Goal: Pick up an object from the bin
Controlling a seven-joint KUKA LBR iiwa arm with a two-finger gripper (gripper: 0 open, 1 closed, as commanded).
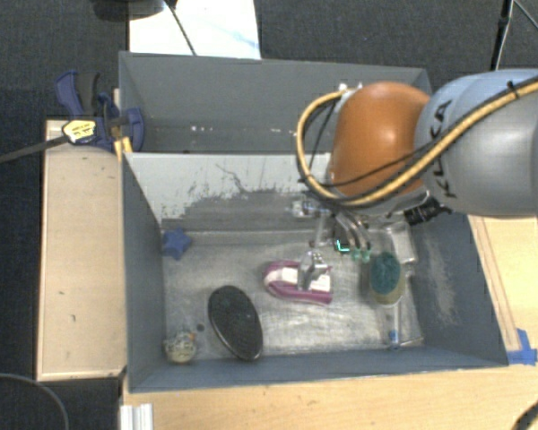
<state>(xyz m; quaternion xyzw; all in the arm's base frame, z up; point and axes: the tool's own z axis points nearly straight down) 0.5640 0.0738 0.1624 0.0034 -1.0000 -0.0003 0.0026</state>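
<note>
The pink-and-white toy (291, 285) lies flat in the middle of the bin (215, 186) with the claw (316, 271) right down on its right end, so we reckon that's the pick. We can't tell how open the claw is, or whether it's got hold. The black oval (235, 321) and the green-filled tub (384, 276) sit off to either side, leaving room.

Gripper (316, 270): over pink-and-white thing (290, 285), centre of bin (251, 97).
Black oval (234, 322): at its 8 o'clock.
Teal thing (384, 276): 3 o'clock.

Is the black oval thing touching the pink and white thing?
Apart. The camera view shows bare bin floor between the black oval and the pink and white thing.
</note>
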